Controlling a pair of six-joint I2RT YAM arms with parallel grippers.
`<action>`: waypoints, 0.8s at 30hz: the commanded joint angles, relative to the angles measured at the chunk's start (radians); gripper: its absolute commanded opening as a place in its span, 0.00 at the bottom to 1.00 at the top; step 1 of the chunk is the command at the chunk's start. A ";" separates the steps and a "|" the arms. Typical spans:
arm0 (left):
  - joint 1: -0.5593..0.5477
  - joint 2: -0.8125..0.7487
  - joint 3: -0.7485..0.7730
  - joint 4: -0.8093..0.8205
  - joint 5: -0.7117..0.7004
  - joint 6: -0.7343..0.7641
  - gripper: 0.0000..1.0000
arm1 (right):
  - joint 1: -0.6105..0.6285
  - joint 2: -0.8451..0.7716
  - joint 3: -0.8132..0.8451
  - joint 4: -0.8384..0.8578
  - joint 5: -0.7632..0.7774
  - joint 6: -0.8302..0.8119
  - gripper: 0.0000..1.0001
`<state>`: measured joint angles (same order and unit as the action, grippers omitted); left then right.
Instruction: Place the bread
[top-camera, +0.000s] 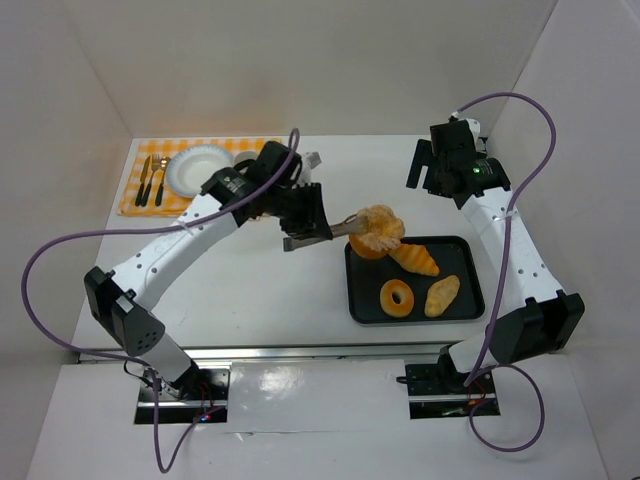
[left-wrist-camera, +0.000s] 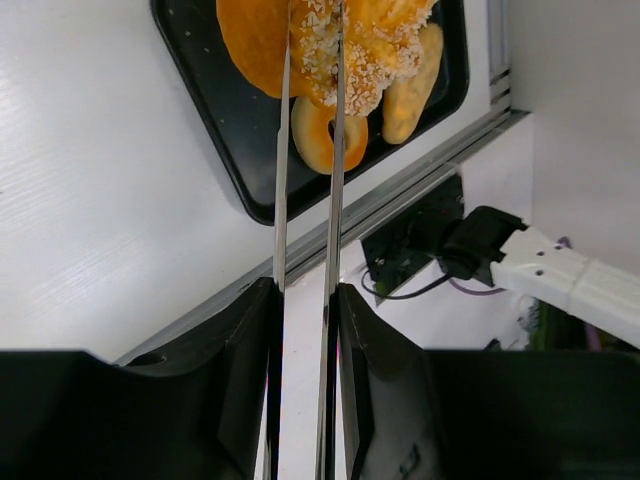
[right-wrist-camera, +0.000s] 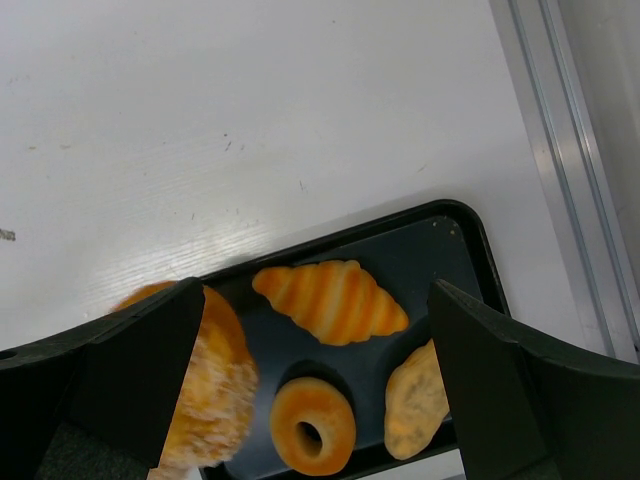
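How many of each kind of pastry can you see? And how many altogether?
Big round bun: 1
Striped croissant: 1
Ring donut: 1
Oval pastry: 1
Total: 4

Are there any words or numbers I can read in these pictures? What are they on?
None: no word, number, label or sign can be read anywhere. The bread, tray, plate, checked cloth and tongs are all plain.

White table (top-camera: 250, 290) between plain white walls (top-camera: 300, 60), even light.
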<state>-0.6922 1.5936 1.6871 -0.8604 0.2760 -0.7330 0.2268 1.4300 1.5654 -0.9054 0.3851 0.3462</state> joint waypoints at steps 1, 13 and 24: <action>0.117 -0.079 0.084 -0.011 0.046 0.021 0.00 | 0.009 -0.031 0.045 -0.020 0.006 -0.012 1.00; 0.718 -0.093 0.246 -0.046 0.061 0.067 0.00 | 0.009 -0.058 0.088 -0.049 -0.003 -0.021 1.00; 1.039 0.011 0.112 0.224 0.180 -0.031 0.00 | 0.009 -0.039 0.059 -0.069 -0.003 -0.012 1.00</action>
<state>0.3439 1.5749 1.8061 -0.7765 0.3637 -0.7246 0.2272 1.4029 1.6104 -0.9455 0.3805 0.3389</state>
